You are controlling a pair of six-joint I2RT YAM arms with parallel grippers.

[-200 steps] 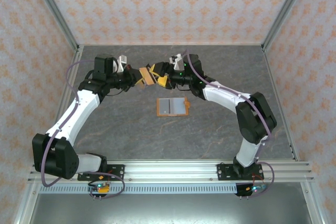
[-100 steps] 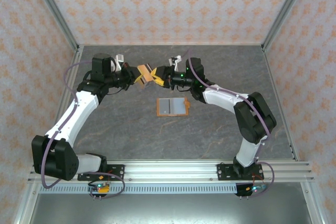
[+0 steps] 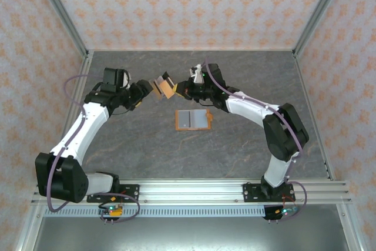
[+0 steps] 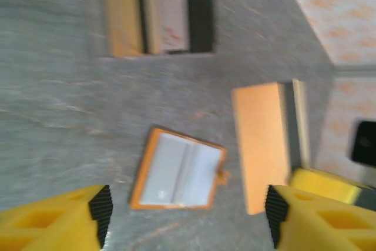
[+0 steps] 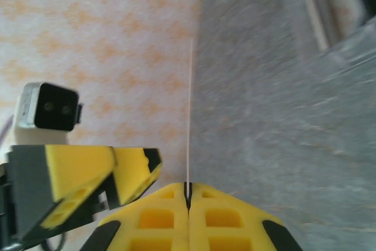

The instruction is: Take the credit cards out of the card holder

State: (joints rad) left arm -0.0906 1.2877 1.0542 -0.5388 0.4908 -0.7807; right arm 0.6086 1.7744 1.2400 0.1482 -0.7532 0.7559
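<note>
Step in hand: card transfer in mid-air, above the far part of the table [image 3: 247,145]. My right gripper [image 5: 188,191] is clamped tight on the brown card [image 3: 166,89]. In the right wrist view that card runs edge-on as a thin line straight up from the pinched fingertips. My left gripper [image 4: 187,218] has its jaws wide apart with nothing between them, and it sits just beside the card without touching it.

The card holder [image 3: 192,120] lies flat on the table, well apart from both grippers and nearer the bases, pale inner face up with the orange rim around it. I see no card poking out of it, but I can't tell for sure that it's empty.

The other cards [image 4: 155,10] look like tan, whitish and black strips side by side in a clear box on the table. They're blurred, so this is my best guess.

Next move, as I judge it: bring the right arm down and put the brown card into the clear box with the others. The card is thin and held only at its edge, so it should go down low before the release. The left arm needs to clear out of the way first.

Writing: nothing readable. There are faint reddish marks on the whitish strip, too blurred to read, and no brand is visible.
</note>
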